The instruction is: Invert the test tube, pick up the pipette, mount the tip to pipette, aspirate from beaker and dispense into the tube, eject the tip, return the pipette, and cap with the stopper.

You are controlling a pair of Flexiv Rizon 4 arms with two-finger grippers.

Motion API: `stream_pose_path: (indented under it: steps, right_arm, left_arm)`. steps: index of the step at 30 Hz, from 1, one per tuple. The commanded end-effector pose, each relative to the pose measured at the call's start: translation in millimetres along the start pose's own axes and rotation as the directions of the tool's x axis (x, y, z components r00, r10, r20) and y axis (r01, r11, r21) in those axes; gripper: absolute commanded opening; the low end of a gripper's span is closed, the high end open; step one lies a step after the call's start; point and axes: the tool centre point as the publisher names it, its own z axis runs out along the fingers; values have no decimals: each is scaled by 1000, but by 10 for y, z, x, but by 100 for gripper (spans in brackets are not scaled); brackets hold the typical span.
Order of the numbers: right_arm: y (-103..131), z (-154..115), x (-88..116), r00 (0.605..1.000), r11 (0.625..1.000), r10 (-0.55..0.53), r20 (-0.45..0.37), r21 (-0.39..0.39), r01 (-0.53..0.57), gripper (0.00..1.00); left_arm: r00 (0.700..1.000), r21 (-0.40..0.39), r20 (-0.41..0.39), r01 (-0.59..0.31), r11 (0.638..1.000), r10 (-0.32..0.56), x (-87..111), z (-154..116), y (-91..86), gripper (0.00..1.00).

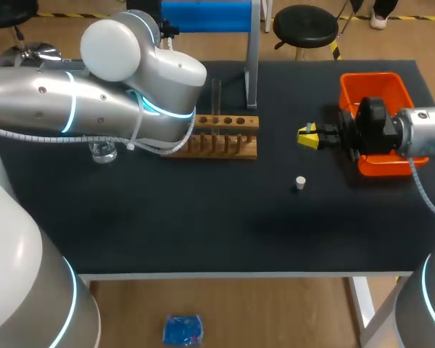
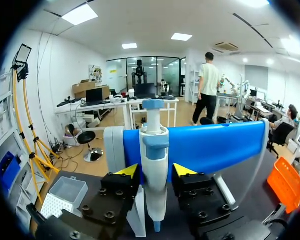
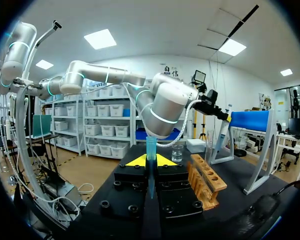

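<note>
The white pipette (image 2: 155, 185) with a blue cap hangs upright on the blue stand (image 2: 215, 147). My left gripper (image 2: 156, 171) is open around it, with a narrow gap between each yellow tip and the pipette body. My right gripper (image 1: 308, 136) hovers over the table's right half, shut on a blue pipette tip (image 3: 150, 152) that stands up between its fingers. An upright test tube (image 1: 216, 98) stands in the wooden rack (image 1: 225, 136). The beaker (image 1: 101, 152) sits under my left arm. The small white stopper (image 1: 299, 183) lies on the mat in front of my right gripper.
An orange bin (image 1: 373, 90) stands at the back right, partly behind my right wrist. A white tip box (image 2: 65, 197) sits beside the pipette stand. My left arm (image 1: 94, 101) spans the back left of the table.
</note>
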Motion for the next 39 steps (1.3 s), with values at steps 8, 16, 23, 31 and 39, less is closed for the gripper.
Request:
stream_pose_path:
  steps: [8,16,23,31,39]
  right_arm:
    - [3,-3,5,1000,1000,-1,1,1,1,0]
    - [3,-3,5,1000,1000,-1,1,1,1,0]
    - [3,-3,5,1000,1000,-1,1,1,1,0]
    - [3,-3,5,1000,1000,-1,1,1,1,0]
    - [3,-3,5,1000,1000,-1,1,1,1,0]
  left_arm:
    - [1000,3,7,4,1000,-4,21,58,11,29]
    - [1000,5,9,7,1000,-7,17,66,14,0]
    - [1000,22,13,6,1000,-7,9,10,-55,0]
    - [1000,56,23,-7,998,5,9,-68,-264,0]
    - [999,77,36,-22,997,19,2,-167,-423,0]
